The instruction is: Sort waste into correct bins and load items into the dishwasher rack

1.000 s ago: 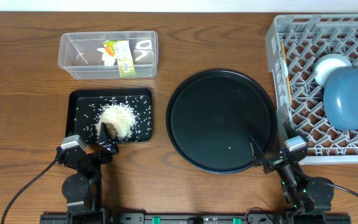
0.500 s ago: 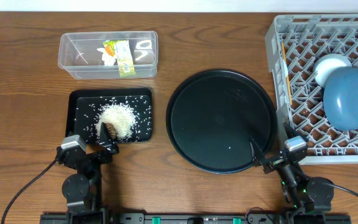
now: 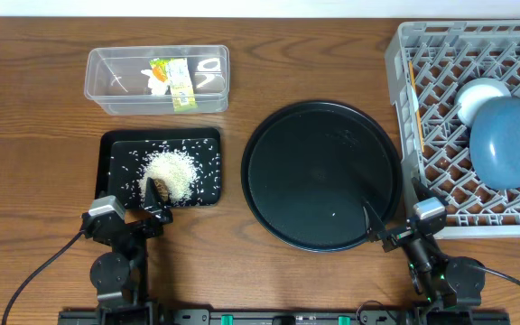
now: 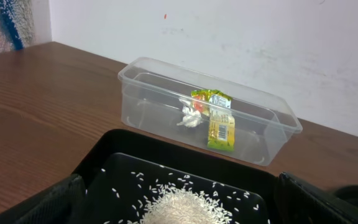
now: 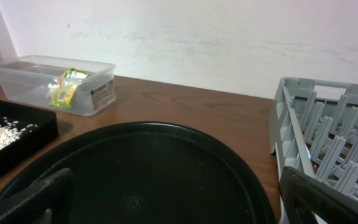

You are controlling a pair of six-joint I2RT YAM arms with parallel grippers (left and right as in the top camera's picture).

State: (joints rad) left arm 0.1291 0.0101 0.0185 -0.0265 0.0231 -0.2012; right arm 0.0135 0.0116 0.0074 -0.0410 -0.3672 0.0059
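The table (image 3: 25, 135) is brown grained wood with a soft sheen. The tub (image 3: 116, 86) is clear glossy plastic, the round tray (image 3: 314, 162) smooth black, and the rack (image 3: 397, 63) matt grey plastic.

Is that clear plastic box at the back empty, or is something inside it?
Not empty: the clear tub holds a printed wrapper and a crumpled white tissue, both visible through its walls.

Rack (image 3: 441, 36) partly beyond right edge
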